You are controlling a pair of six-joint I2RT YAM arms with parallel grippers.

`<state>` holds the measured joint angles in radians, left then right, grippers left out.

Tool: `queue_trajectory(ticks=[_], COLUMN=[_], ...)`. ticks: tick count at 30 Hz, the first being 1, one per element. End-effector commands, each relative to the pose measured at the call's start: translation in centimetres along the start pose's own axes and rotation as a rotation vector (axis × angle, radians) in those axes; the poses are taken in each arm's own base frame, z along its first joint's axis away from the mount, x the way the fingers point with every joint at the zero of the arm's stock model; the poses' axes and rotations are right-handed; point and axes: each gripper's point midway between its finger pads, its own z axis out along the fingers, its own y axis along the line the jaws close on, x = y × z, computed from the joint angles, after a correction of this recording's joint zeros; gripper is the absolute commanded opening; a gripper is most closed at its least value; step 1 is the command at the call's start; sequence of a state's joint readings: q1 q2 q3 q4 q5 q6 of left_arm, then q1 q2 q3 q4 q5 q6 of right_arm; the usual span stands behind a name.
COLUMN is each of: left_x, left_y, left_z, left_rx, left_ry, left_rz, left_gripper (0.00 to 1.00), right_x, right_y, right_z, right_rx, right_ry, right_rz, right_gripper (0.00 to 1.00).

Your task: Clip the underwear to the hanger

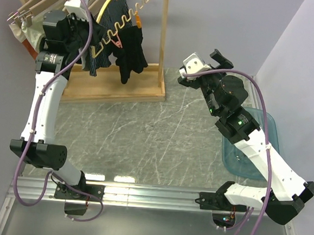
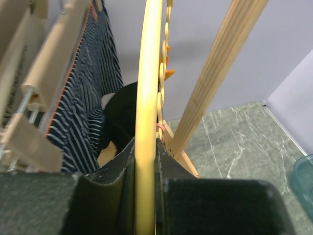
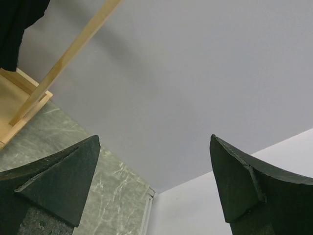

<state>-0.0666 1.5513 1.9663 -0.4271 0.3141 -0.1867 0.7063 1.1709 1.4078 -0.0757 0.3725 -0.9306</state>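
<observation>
At the far left of the grey-green marbled table (image 1: 161, 134) stands a wooden clothes rack (image 1: 121, 85), its flat base on the tabletop and one upright post rising at the right. The white left arm (image 1: 46, 103) reaches up to the rack. The right arm (image 1: 253, 141) is bent above the right side of the table, in front of a translucent teal bin (image 1: 272, 129) at the table's right edge. Beige wooden clip hangers (image 1: 35, 2) crowd the left end of the rail. Dark blue striped shorts (image 2: 93, 88) hang from one of them, just beside the black underwear (image 1: 130, 50). The underwear hangs limp below the wavy lower bar of the yellow hanger (image 1: 108, 7), up on the rack and clear of the base. The left fingers (image 2: 122, 171) are clenched on the hanger's arched top bar, which runs straight up between them in the left wrist view. An orange-red clip (image 1: 116, 40) sits at the upper edge of the black fabric. Whether it bites on the cloth cannot be told. A second clip (image 1: 138, 21) shows near the bar's right end. The right fingers (image 3: 63, 181) are released, spread wide with nothing between them, and point up and away from the rack toward the pale wall.
</observation>
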Motion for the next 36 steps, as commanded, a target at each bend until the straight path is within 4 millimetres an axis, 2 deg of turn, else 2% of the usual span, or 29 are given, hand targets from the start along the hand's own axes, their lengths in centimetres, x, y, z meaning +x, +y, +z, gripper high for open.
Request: queue_trajectory(ticks=[1, 7, 15, 19, 21, 22, 25, 26, 29, 30, 32, 33, 35, 36], left_x=[-4.1, -2.2, 0.5, 1.9, 1.8, 1.9, 1.5, 1.1, -0.4, -1.1, -2.0, -3.1, -4.4, -4.8], left_y=[-1.8, -2.0, -1.2, -1.1, -1.1, -1.2, -1.5, -1.6, -1.9, -2.0, -2.1, -2.4, -2.5, -2.7], left_z=[-0.1, 1.3, 3.0, 3.2, 3.1, 3.1, 2.8, 2.6, 1.8, 1.3, 0.5, -0.6, -2.3, -3.0], left_rx=[0.043, 0.049, 0.012, 0.003, -0.001, 0.001, 0.012, 0.011, 0.004, 0.0, -0.011, -0.016, -0.038, -0.037], left_ry=[-0.165, -0.129, -0.055, -0.022, -0.027, -0.023, -0.031, -0.037, -0.062, -0.073, -0.093, -0.119, -0.154, -0.165], left_rz=[0.056, 0.045, 0.053, 0.053, 0.057, 0.058, 0.065, 0.066, 0.073, 0.08, 0.088, 0.101, 0.11, 0.112], left_gripper=[0.0, 0.0, 0.0, 0.0, 0.01, 0.04, 0.23, 0.35, 0.55, 0.58, 0.78, 0.87, 0.99, 0.99], right_x=[-1.4, -1.1, -0.6, -0.3, -0.1, -0.1, -0.1, -0.1, -0.1, -0.1, -0.1, 0.0, 0.1, 0.1], right_y=[-2.3, -1.6, -0.8, -0.7, -0.6, -0.6, -0.7, -0.6, -0.6, -0.4, -0.6, -0.5, -0.7, -0.8], right_z=[-0.2, 0.4, 0.7, 0.7, 0.9, 0.8, 0.9, 0.9, 0.9, 1.0, 0.9, 0.9, 1.0, 1.0], right_rx=[0.054, 0.051, 0.039, 0.041, 0.036, 0.037, 0.037, 0.034, 0.03, 0.027, 0.029, 0.029, 0.029, 0.029], right_ry=[-0.039, -0.033, -0.021, -0.013, -0.009, -0.008, -0.006, -0.005, 0.0, 0.0, 0.0, 0.002, 0.008, 0.01], right_rz=[0.047, 0.046, 0.039, 0.034, 0.035, 0.037, 0.036, 0.036, 0.042, 0.044, 0.044, 0.045, 0.055, 0.057], right_gripper=[1.0, 1.0, 1.0, 1.0, 1.0, 1.0, 1.0, 1.0, 1.0, 1.0, 1.0, 1.0, 1.0, 1.0])
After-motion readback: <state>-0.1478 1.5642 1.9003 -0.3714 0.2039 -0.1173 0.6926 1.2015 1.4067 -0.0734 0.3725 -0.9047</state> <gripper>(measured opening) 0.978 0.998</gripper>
